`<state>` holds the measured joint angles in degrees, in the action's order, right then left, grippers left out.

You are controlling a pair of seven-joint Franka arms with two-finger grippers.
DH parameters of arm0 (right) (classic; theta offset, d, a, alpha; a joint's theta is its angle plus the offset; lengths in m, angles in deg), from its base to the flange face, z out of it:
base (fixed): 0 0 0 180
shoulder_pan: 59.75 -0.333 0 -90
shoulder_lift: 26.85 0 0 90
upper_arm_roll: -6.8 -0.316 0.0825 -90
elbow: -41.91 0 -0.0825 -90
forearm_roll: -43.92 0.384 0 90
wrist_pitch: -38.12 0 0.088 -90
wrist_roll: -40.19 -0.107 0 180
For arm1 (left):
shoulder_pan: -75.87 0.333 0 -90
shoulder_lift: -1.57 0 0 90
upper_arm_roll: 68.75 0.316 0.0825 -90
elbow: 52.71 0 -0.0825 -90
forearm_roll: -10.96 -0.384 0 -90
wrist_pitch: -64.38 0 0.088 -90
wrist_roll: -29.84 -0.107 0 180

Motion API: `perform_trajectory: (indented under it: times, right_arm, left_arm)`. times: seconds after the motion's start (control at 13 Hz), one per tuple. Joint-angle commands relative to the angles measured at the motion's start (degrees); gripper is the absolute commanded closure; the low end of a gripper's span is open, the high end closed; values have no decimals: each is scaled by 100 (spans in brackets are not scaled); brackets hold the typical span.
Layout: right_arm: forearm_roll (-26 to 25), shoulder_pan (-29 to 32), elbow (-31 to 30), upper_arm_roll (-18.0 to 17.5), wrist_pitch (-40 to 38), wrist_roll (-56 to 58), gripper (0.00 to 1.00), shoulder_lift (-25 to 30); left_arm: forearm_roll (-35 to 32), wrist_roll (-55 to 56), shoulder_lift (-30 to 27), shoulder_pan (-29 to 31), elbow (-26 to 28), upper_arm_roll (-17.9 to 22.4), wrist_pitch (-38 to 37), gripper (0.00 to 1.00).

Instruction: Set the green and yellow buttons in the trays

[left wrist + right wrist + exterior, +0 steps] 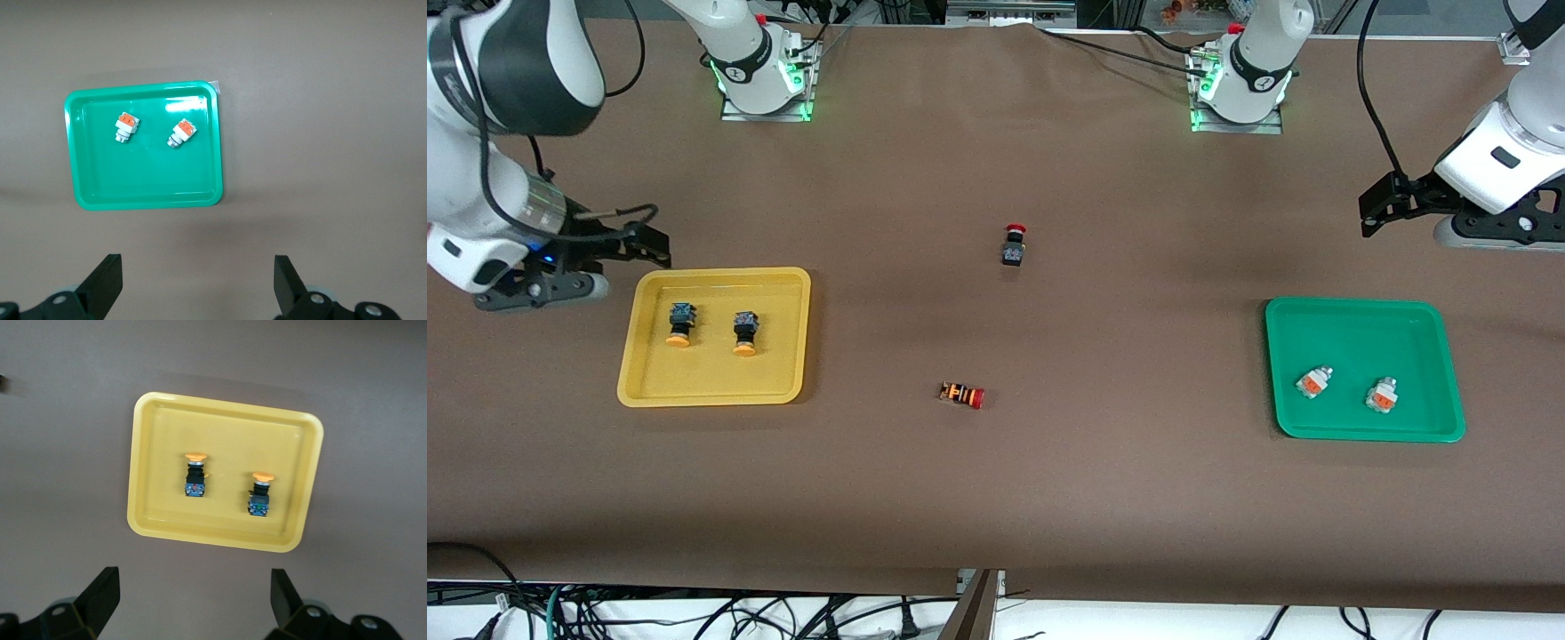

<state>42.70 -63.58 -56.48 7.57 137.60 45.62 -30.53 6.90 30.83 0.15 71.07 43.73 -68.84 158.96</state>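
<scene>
Two black-bodied buttons with yellow-orange caps point(680, 324) point(745, 332) lie in the yellow tray point(716, 277) toward the right arm's end. In the right wrist view the same two buttons point(195, 475) point(261, 495) lie side by side in that tray point(220, 520). Two silver-white buttons with orange faces point(1313, 382) point(1381, 395) lie in the green tray point(1360, 308); the left wrist view shows them point(125, 127) point(181, 133) in it point(147, 180). My right gripper point(654, 247) point(195, 597) hangs open and empty over bare table beside the yellow tray. My left gripper point(1374, 213) point(198, 280) hangs open and empty over bare table beside the green tray.
A black-bodied button with a red cap point(1013, 245) lies mid-table. An orange-striped button with a red cap point(962, 395) lies nearer the front camera. The arm bases point(760, 71) point(1240, 80) stand along the table's back edge.
</scene>
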Motion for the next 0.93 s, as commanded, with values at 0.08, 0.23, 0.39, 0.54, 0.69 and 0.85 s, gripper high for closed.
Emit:
perform_trajectory:
  times: [0.08,0.23,0.39,0.54,0.69,0.85]
  right_arm:
    - [-97,75,266,-59,-367,-8,1,201]
    - [-97,84,644,-16,-761,19,0,192]
    - [-97,84,908,28,-1175,19,0,192]
    - [-54,84,979,81,-1448,-51,0,201]
    - [-71,84,1050,81,-1555,-51,0,183]
    - [-89,75,1068,90,-1563,1,1,148]
  left_arm:
    - [151,-90,116,-29,-240,18,-141,0]
    - [160,-90,116,-29,-240,18,-141,0]
    - [160,-90,116,-29,-240,18,-141,0]
    - [168,-90,116,-20,-240,27,-185,0]
    - [186,-99,116,-20,-240,27,-194,0]
    - [195,-99,116,-20,-240,27,-203,0]
